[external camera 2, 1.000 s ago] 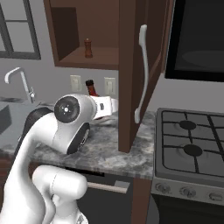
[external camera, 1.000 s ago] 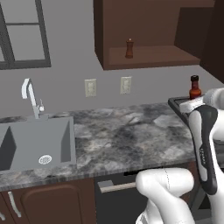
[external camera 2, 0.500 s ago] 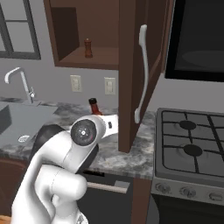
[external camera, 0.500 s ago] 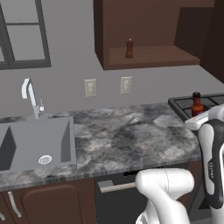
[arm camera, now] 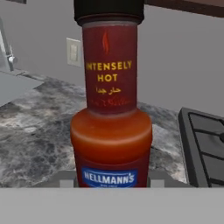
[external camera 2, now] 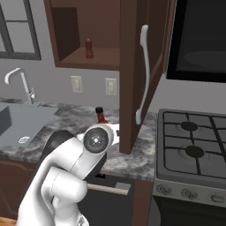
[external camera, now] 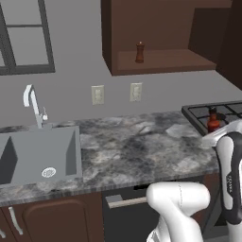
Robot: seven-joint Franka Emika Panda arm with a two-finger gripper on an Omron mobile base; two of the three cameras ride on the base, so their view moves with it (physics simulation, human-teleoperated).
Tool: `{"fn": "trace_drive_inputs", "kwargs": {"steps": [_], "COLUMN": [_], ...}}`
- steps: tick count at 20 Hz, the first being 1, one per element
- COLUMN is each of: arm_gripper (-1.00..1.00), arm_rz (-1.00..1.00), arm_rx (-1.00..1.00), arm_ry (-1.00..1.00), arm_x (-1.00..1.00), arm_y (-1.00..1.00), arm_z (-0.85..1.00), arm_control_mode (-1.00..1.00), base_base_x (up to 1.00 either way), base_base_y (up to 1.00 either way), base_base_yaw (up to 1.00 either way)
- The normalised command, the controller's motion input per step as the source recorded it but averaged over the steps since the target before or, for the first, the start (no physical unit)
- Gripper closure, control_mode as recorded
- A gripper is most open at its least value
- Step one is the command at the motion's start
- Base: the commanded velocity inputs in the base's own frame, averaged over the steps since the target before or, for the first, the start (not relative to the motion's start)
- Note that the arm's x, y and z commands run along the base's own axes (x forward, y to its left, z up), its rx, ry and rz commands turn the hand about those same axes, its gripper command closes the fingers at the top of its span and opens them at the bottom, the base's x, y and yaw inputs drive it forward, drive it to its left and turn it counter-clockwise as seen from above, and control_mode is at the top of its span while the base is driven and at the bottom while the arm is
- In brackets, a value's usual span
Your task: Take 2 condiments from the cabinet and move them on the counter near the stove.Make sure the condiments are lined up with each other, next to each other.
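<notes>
Hot sauce bottle [arm camera: 111, 109] upright, clamped in gripper [arm camera: 111, 186], low over counter [external camera: 137, 151] just before stove [external camera 2: 194, 145]. Pepper mill [external camera: 139, 52] on cabinet [external camera: 160, 61] shelf, high above gripper. Lower straight down, keep bottle vertical, leave room beside.
</notes>
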Motion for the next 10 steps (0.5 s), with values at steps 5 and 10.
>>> {"fn": "trace_drive_inputs", "kwargs": {"steps": [5, 10], "arm_gripper": [1.00, 1.00], "arm_rz": [0.00, 0.00], "arm_rx": [0.00, 0.03], "arm_ry": [0.00, 0.00], "arm_x": [0.21, 0.26], "arm_y": [0.00, -0.01], "arm_z": [-0.32, -0.26], "arm_control_mode": [-1.00, -1.00], "base_base_x": [0.00, 0.00], "base_base_y": [0.00, 0.00], "base_base_yaw": [0.00, 0.00]}}
